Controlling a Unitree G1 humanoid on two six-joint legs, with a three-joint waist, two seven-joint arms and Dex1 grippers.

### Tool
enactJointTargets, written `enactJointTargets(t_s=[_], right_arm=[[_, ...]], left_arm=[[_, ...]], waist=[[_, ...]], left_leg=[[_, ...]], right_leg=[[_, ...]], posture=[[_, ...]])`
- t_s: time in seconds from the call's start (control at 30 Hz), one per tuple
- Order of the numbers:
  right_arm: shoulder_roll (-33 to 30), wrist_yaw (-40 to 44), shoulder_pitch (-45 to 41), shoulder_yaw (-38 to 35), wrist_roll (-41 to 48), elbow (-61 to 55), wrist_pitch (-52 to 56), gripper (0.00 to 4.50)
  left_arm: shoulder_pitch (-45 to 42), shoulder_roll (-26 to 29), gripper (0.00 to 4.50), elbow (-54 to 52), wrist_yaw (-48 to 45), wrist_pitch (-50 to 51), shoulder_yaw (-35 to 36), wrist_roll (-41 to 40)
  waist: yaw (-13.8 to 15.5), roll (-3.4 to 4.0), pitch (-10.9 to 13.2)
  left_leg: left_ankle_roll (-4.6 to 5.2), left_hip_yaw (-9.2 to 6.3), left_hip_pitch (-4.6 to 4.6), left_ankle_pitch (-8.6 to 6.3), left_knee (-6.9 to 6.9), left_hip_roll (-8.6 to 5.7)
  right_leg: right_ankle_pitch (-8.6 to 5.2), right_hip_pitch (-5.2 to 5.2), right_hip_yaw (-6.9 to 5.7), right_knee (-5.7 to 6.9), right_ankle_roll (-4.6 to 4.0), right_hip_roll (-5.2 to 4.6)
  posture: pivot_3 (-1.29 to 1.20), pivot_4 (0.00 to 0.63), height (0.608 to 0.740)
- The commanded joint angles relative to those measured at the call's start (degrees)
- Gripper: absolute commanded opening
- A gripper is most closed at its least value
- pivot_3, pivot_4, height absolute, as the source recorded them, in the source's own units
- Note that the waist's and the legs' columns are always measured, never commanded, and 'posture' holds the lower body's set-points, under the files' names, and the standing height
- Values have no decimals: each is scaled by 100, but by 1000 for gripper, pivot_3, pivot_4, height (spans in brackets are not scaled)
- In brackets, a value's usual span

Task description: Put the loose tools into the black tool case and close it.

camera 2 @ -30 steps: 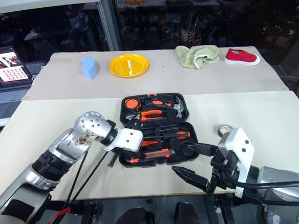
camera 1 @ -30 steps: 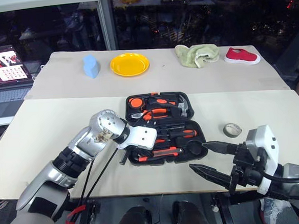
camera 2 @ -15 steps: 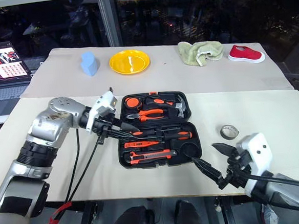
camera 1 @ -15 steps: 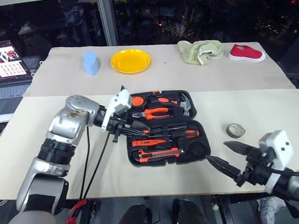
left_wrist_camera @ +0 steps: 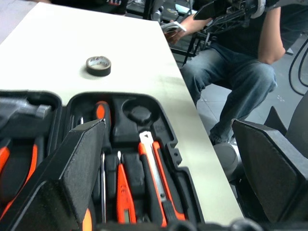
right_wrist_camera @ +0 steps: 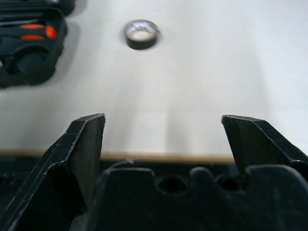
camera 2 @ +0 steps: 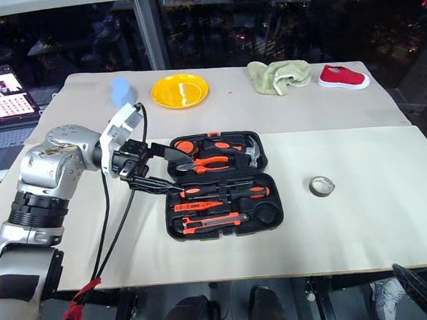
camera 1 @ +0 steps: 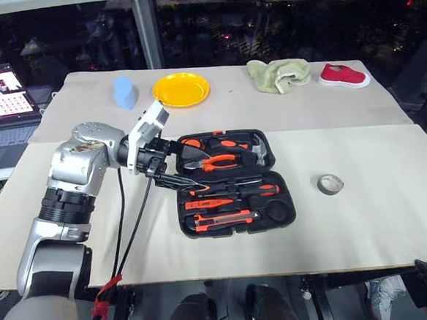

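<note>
The black tool case (camera 1: 233, 182) lies open on the table (camera 1: 362, 193). The tape roll (camera 1: 330, 184) sits alone to its right: light, stiff, best pinched across its rim. Right gripper (right_wrist_camera: 163, 139) fingers spread empty, well short of it. Left gripper (camera 1: 171, 163) fingers spread empty at the case's left edge.
</note>
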Motion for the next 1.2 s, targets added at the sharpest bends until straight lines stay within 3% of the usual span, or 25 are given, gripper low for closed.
enactJointTargets(t_s=[0.03,0.23,0.33,0.43,0.53,0.6,0.73,0.9,1.0,1.2], right_arm=[[-986,211,-427,-386,81,372,121,4500],[-3116,531,-2140,622,-488,1583,420,4500],[-4212,715,-3502,2136,-872,2267,369,4500],[-4664,1012,-5001,3832,-1392,2835,366,4500],[-4346,1278,-6690,5487,-2307,3510,340,4500],[-4095,1470,-7345,6132,-2767,3907,311,4500],[-3753,1715,-7950,6671,-3334,4470,197,4500],[-3330,1896,-8336,6841,-3601,4792,231,4500],[-3106,1958,-8450,6902,-3786,4999,138,3843],[-2774,1971,-8559,6890,-4090,5309,60,1757]], left_arm=[[79,84,4481,-619,110,144,216,-253],[348,192,4481,-1112,387,236,324,-379],[502,288,4481,-1355,497,237,389,-396],[626,367,4481,-1541,599,227,407,-402],[762,404,4481,-1777,828,163,410,-334],[808,405,4481,-1900,980,157,435,-331],[882,467,4481,-2021,1163,148,480,-333],[966,551,4481,-2094,1287,123,512,-344],[994,569,4500,-2185,1368,140,523,-366],[944,602,4500,-2128,1390,79,499,-343]], waist=[[-53,1,1],[-63,3,8],[-25,5,15],[7,7,21],[46,2,23],[83,2,23],[77,1,22],[35,2,22],[13,2,22],[-2,2,22]], left_leg=[[0,7,3,0,1,0],[-1,14,13,3,-2,2],[5,11,3,13,-4,4],[1,9,-14,38,-4,3],[-12,5,-47,49,4,3],[-2,6,-82,52,11,-5],[-1,7,-134,52,18,-20],[-3,3,-134,52,11,-21],[-12,2,-131,57,12,-20],[-33,0,-113,62,14,-20]], right_leg=[[0,1,3,1,1,-2],[3,1,1,6,-3,-4],[3,-8,-2,7,-11,0],[28,-20,-11,3,-56,-3],[31,-42,-22,-6,-60,-3],[37,-75,-21,0,-58,-9],[44,-136,-20,5,-54,-16],[44,-141,-22,4,-54,-10],[44,-136,-22,5,-55,-9],[61,-117,-19,14,-68,-10]], posture=[[0,150,740],[0,150,740],[0,150,740],[0,150,740],[0,150,740],[0,150,740],[0,150,740],[0,150,740],[0,150,740],[0,150,740]])
